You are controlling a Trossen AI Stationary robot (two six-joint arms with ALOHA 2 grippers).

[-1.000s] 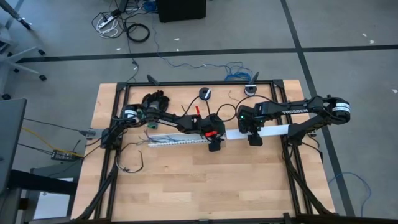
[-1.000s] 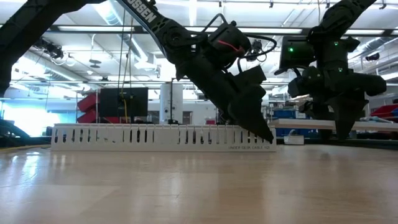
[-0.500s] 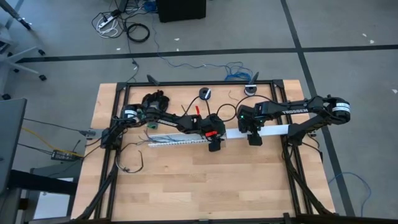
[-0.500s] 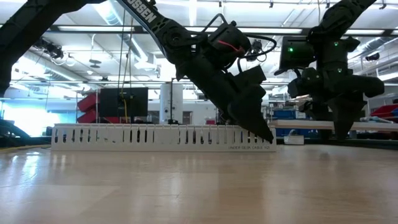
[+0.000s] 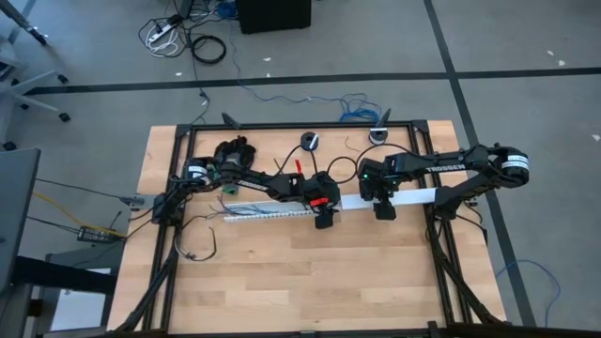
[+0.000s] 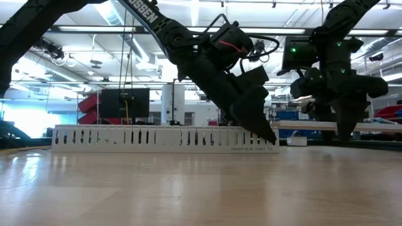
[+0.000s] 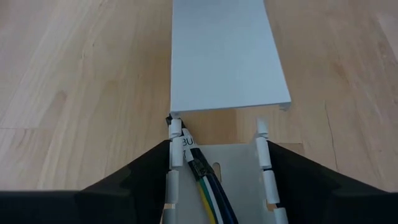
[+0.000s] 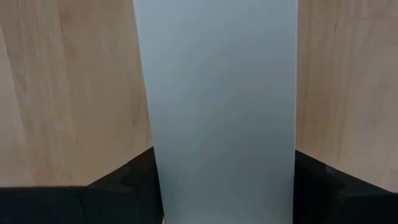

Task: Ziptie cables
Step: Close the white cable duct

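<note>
The near half of the table (image 5: 310, 282) lies bare. Across the middle, the white slotted duct (image 5: 272, 214) and its flat cover (image 5: 413, 198) block passage, both arms crowding above.

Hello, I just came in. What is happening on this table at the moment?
Two robot arms are working on a white slotted duct lying across the wooden table. The left gripper straddles the duct's open end, one finger outside each slotted wall, where the cables lie inside. The right gripper straddles the flat white cover that lies in line with the duct. No zip tie is visible.
</note>
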